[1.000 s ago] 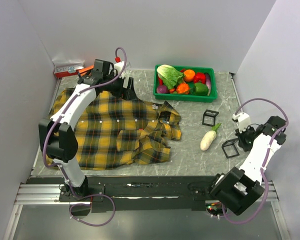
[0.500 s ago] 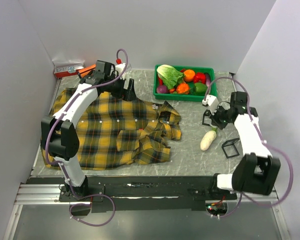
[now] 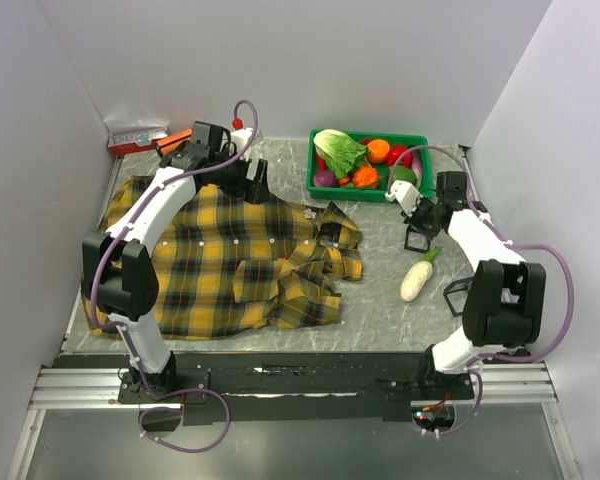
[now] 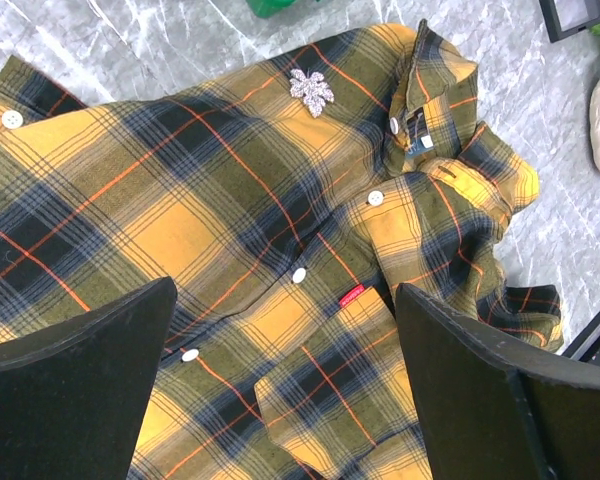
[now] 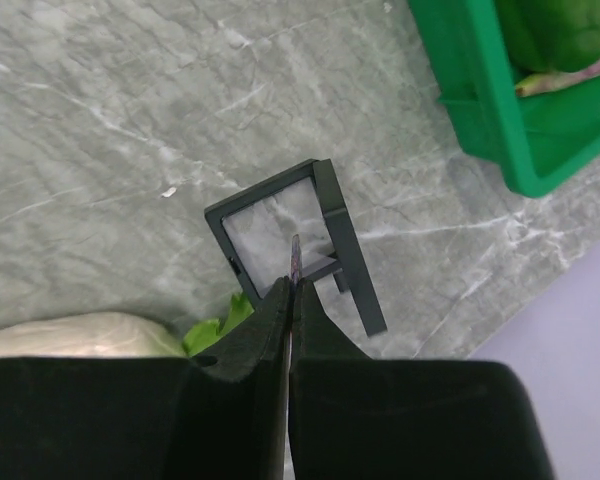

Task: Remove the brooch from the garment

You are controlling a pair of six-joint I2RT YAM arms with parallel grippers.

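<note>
Lying flat on the shirt (image 4: 230, 230), the brooch (image 4: 311, 92) is a small silvery piece with pointed, leaf-like lobes and a glittery surface. It stands out pale against the dark yellow-and-black plaid. It sits close to the shirt's far edge, just left of the rumpled collar, with bare marble right beyond it. White buttons run in a line from left to right.

The left gripper (image 4: 285, 290) hangs above the shirt with its jaws spread wide, holding nothing; the brooch lies beyond its fingertips, well apart from them.

From above, the shirt (image 3: 220, 260) covers the left half of the table (image 3: 380, 310). The hem lies near the left wall and one side lies close to the near edge. A strip of bare marble separates the collar from a white radish (image 3: 415, 280) to the right.

The right gripper (image 5: 292, 285) is pinched fully closed on nothing. It points down over a black wire frame (image 5: 325, 215), which stands between the radish and a green bin (image 3: 365, 193) of vegetables at the far right. A second frame (image 3: 460, 297) stands near the right wall. That arm is well apart from the shirt.
</note>
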